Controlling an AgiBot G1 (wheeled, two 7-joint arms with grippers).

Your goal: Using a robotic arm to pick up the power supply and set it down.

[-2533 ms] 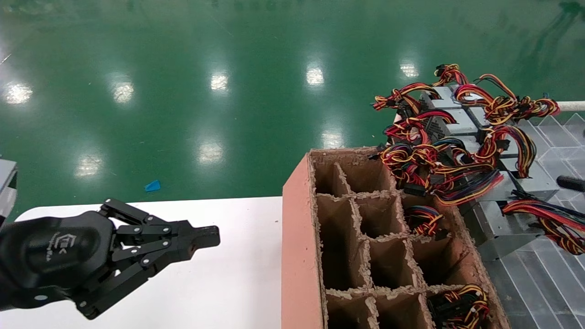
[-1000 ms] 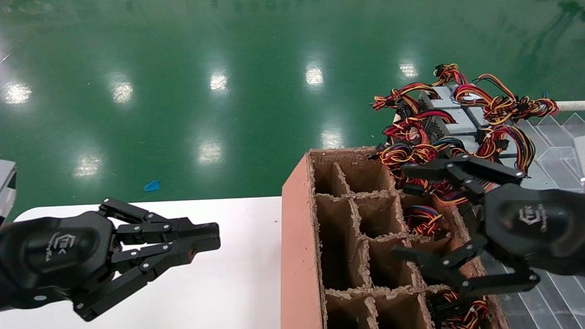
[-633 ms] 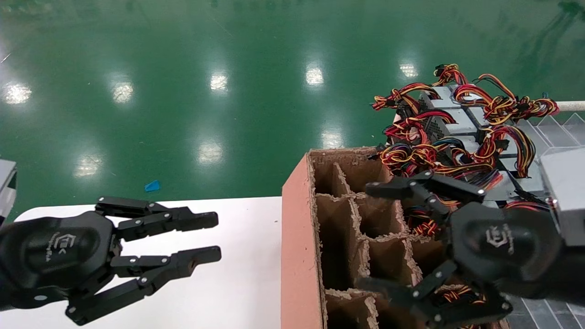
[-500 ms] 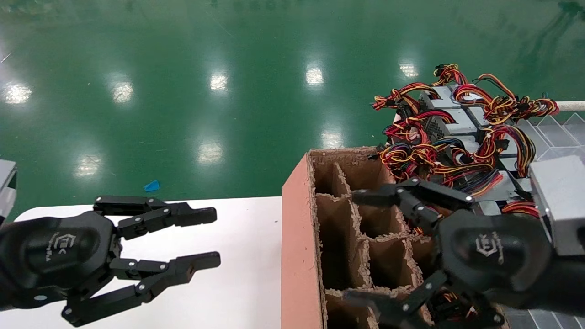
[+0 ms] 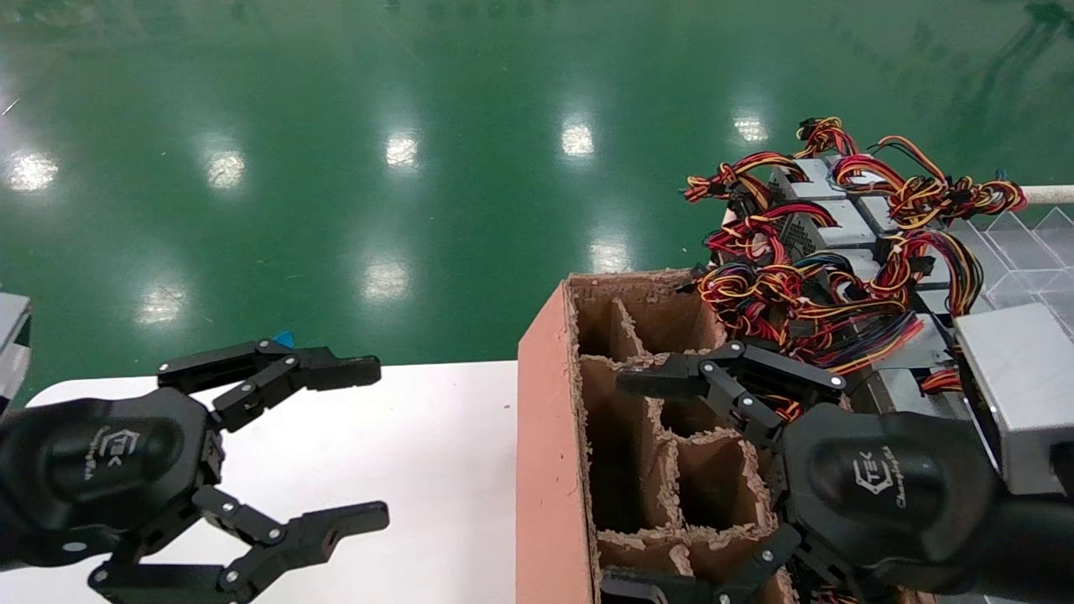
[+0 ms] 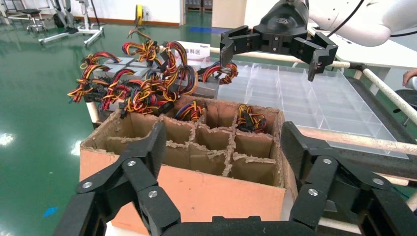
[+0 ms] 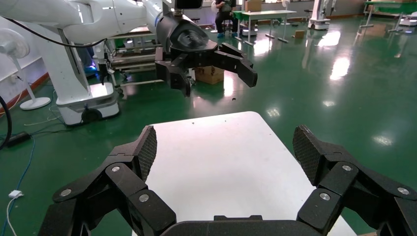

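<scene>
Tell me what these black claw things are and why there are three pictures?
The claws are a robot's two grippers, its hands. The big picture comes from a camera on its head, looking down. The left gripper hangs open over a white table. The right gripper hangs open over a brown cardboard box split into small compartments. Neither holds anything. The other two pictures come from cameras on each wrist, so each shows its own fingers up close and the other gripper across from it. Behind the box lies a pile of grey metal power supplies with colourful wires. The robot's job is to pick one up and set it down.
</scene>
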